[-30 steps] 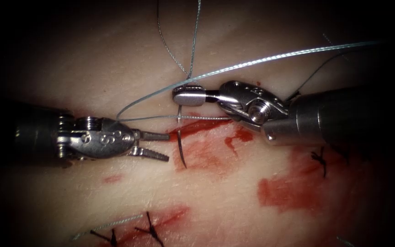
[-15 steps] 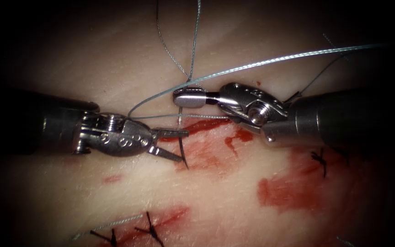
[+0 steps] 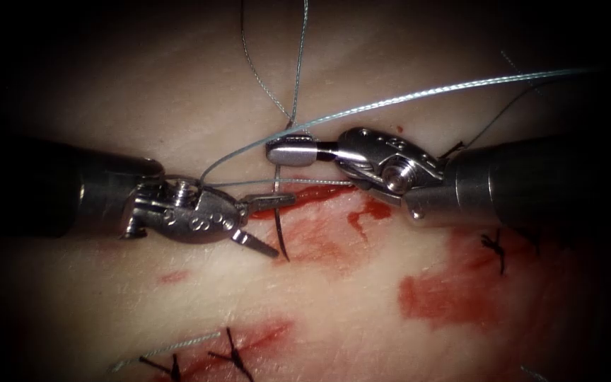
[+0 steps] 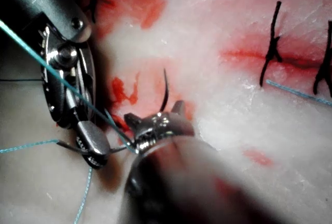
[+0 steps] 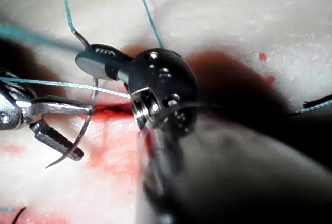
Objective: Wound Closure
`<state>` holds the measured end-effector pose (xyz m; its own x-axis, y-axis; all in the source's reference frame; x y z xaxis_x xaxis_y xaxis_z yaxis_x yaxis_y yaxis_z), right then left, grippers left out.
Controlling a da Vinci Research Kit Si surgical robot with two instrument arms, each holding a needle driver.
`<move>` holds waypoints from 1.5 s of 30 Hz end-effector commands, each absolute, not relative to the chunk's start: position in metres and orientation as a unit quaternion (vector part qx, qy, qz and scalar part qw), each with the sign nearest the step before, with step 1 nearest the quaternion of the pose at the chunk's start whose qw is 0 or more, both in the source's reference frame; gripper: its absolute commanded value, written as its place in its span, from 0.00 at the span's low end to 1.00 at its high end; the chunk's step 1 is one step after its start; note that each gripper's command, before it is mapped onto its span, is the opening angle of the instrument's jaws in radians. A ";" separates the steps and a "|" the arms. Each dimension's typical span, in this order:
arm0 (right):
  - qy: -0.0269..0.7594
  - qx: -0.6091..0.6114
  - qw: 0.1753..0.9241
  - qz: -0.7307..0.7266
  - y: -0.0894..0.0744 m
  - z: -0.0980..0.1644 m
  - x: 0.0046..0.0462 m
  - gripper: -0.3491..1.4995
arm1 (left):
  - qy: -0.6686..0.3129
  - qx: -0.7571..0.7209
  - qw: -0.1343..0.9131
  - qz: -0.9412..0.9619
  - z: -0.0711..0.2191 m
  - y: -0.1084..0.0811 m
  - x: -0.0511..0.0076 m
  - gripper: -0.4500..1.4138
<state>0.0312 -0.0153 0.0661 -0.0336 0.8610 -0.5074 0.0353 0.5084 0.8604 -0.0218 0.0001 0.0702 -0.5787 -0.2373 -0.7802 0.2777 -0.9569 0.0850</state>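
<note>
Right hand [image 3: 290,151] clamps the needle [image 3: 279,212] near its threaded end, holding it free above the tissue [image 3: 362,311] | left hand [image 3: 266,223] gapes around its shaft, empty | thread [image 3: 419,92] trails right of cut

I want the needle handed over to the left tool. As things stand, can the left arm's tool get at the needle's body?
Probably yes. The left tool has open jaws straddling the needle, which hangs from the right tool, shut on its upper end. The thread crosses just above.
</note>
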 end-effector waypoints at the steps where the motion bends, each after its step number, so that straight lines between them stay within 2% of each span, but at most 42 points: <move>1: 0.631 0.356 0.597 0.345 -0.015 0.066 0.0321 0.00 | 0.025 0.434 0.150 -0.888 0.071 0.000 -0.0223 0.45; 2: 0.631 0.356 0.597 0.345 -0.015 0.066 0.0321 0.00 | 0.032 0.435 0.154 -0.886 0.071 0.000 -0.0223 0.33; 3: 0.631 0.356 0.597 0.345 -0.015 0.066 0.0321 0.00 | 0.038 0.433 0.158 -0.887 0.071 0.000 -0.0222 0.15; 4: 0.631 0.356 0.597 0.345 -0.015 0.066 0.0321 0.00 | 0.038 0.433 0.159 -0.886 0.071 -0.001 -0.0221 0.04; 5: 0.631 0.354 0.597 0.346 -0.015 0.066 0.0321 0.00 | 0.037 0.433 0.160 -0.886 0.071 -0.001 -0.0220 0.00; 8: 0.646 0.323 0.612 0.323 -0.015 0.066 0.0323 0.00 | 0.038 0.426 0.139 -0.893 0.071 -0.001 -0.0217 0.00; 10: 0.666 0.277 0.633 0.283 -0.015 0.066 0.0323 0.05 | 0.088 0.452 0.109 -0.881 0.071 -0.001 -0.0217 0.00; 11: 0.668 0.270 0.635 0.279 -0.015 0.066 0.0323 0.10 | 0.097 0.465 0.114 -0.872 0.071 -0.001 -0.0217 0.00; 13: 0.676 0.246 0.644 0.261 -0.016 0.065 0.0325 0.30 | 0.105 0.485 0.114 -0.860 0.071 -0.001 -0.0218 0.00; 14: 0.685 0.217 0.655 0.235 -0.016 0.065 0.0326 0.51 | 0.112 0.489 0.097 -0.860 0.071 -0.001 -0.0219 0.00; 15: 0.690 0.196 0.662 0.217 -0.016 0.065 0.0327 0.67 | 0.115 0.492 0.077 -0.859 0.071 -0.001 -0.0219 0.00; 17: 0.699 0.154 0.676 0.175 -0.016 0.065 0.0327 0.83 | 0.122 0.504 0.044 -0.854 0.070 -0.001 -0.0221 0.00; 22: 0.707 0.106 0.685 0.141 -0.015 0.064 0.0322 0.85 | 0.179 0.557 -0.042 -0.810 0.068 -0.002 -0.0230 0.00; 23: 0.708 0.093 0.687 0.133 -0.015 0.063 0.0321 0.86 | 0.258 0.561 -0.146 -0.773 0.067 -0.002 -0.0233 0.00; 24: 0.708 0.093 0.687 0.133 -0.015 0.063 0.0321 0.86 | 0.258 0.561 -0.146 -0.773 0.067 -0.002 -0.0233 0.00; 25: 0.708 0.092 0.687 0.135 -0.015 0.063 0.0319 0.86 | 0.297 0.552 -0.209 -0.751 0.066 -0.002 -0.0234 0.00; 26: 0.708 0.093 0.687 0.136 -0.015 0.063 0.0316 0.86 | 0.340 0.530 -0.317 -0.709 0.065 -0.002 -0.0235 0.00; 27: 0.708 0.093 0.686 0.137 -0.015 0.063 0.0314 0.85 | 0.351 0.516 -0.385 -0.680 0.064 -0.002 -0.0234 0.00; 30: 0.706 0.087 0.688 0.144 -0.014 0.062 0.0311 0.83 | 0.388 0.467 -0.529 -0.593 0.060 -0.002 -0.0234 0.00; 34: 0.704 0.082 0.689 0.149 -0.014 0.062 0.0311 0.81 | 0.494 0.469 -0.531 -0.504 0.056 0.001 -0.0226 0.00; 41: 0.707 0.088 0.687 0.143 -0.015 0.061 0.0314 0.63 | 0.581 0.573 -0.471 -0.336 0.054 0.005 -0.0176 0.00; 43: 0.712 0.101 0.684 0.126 -0.016 0.061 0.0318 0.47 | 0.579 0.591 -0.470 -0.309 0.053 0.007 -0.0161 0.00; 44: 0.715 0.112 0.681 0.115 -0.016 0.061 0.0320 0.28 | 0.565 0.612 -0.459 -0.309 0.053 0.007 -0.0157 0.00; 45: 0.719 0.125 0.676 0.101 -0.016 0.061 0.0323 0.00 | 0.544 0.642 -0.436 -0.318 0.052 0.008 -0.0152 0.00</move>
<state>0.0313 -0.0159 0.0603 -0.0552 0.3169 -0.9468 0.0735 0.9470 0.3127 -0.0144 0.0079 0.0518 0.2241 0.9740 0.0330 0.4346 -0.0696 -0.8979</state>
